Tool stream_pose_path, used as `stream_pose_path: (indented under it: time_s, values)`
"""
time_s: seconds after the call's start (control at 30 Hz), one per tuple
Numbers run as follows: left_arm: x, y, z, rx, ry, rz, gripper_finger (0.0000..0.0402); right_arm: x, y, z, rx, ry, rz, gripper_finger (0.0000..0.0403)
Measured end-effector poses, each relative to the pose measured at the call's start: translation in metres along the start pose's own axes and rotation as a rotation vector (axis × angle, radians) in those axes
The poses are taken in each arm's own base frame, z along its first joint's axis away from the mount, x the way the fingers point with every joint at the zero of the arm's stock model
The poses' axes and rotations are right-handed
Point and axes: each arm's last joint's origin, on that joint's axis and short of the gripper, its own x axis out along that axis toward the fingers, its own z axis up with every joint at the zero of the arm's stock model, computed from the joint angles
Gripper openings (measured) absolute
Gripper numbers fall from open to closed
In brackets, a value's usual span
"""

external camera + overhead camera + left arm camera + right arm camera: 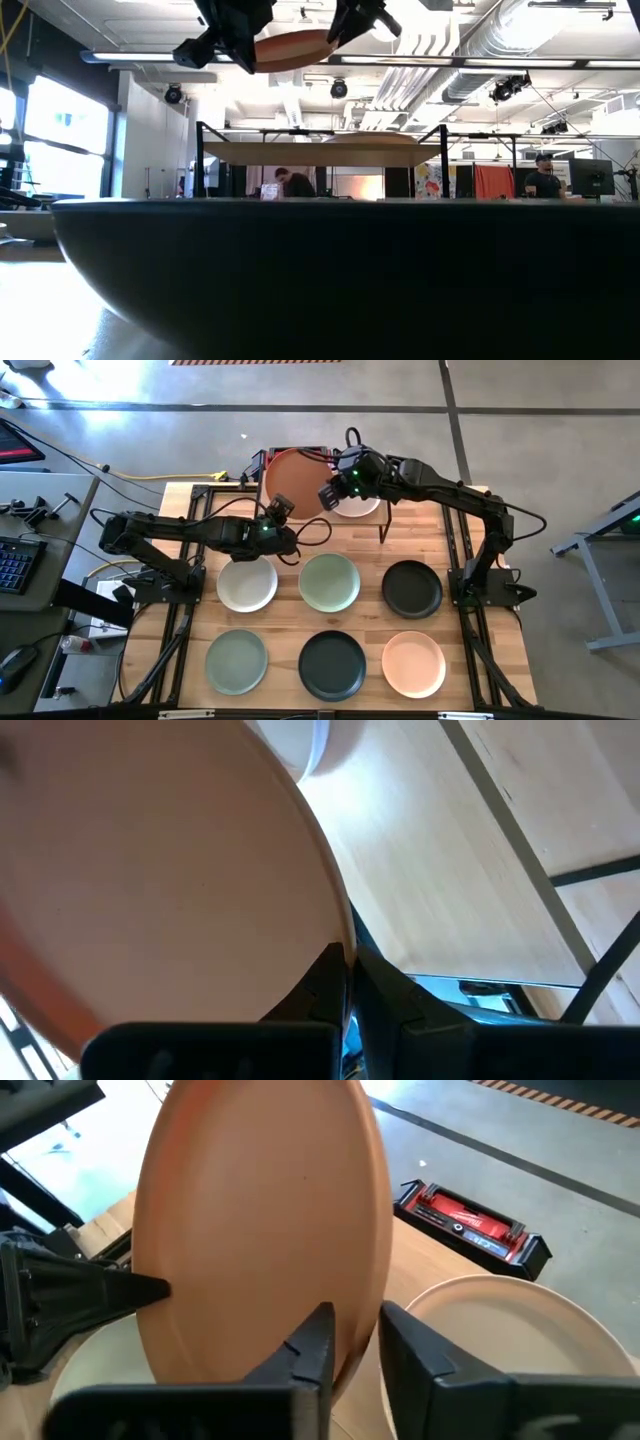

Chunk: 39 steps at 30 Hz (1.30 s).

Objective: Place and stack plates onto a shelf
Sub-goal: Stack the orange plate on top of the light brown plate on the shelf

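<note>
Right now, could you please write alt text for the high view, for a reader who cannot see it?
Both grippers, left and right, grip one terracotta plate above the shelf. A white plate lies on the shelf; six more plates lie in two rows on the table.

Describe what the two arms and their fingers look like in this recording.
Both arms are dark, jointed, matte black. The left arm and the right arm each show a small green light near the wrist, and a black cable loops above the right wrist. The fingers are black, angular, tapering wedges.
</note>
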Motion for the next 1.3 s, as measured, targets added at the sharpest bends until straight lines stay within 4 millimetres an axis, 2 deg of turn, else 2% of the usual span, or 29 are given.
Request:
stream_pose_path:
  time_s: [0.13,0.3,0.6,1.03,1.3]
  values:
    - [0.0,0.0,0.001,-0.003,-0.025,-0.013,0.0011,0.0,0.0,0.0,0.018,-0.003,-0.004,0.0006]
    - [0.0,0.0,0.001,-0.009,-0.025,-0.016,0.0019,0.0,0.0,0.0,0.041,-0.002,-0.002,0.0004]
    - [0.0,-0.001,0.002,-0.14,-0.066,-0.05,0.0029,0.0,0.0,0.0,0.062,0.0,-0.005,0.0001]
    - [0.001,0.0,-0.001,-0.32,-0.037,-0.038,0.0116,-0.001,-0.001,0.0,0.066,-0.013,-0.033,0.0]
    - [-0.004,0.003,-0.004,-0.399,-0.016,0.007,0.0127,0.0,-0.019,0.009,0.092,-0.009,-0.067,0.0]
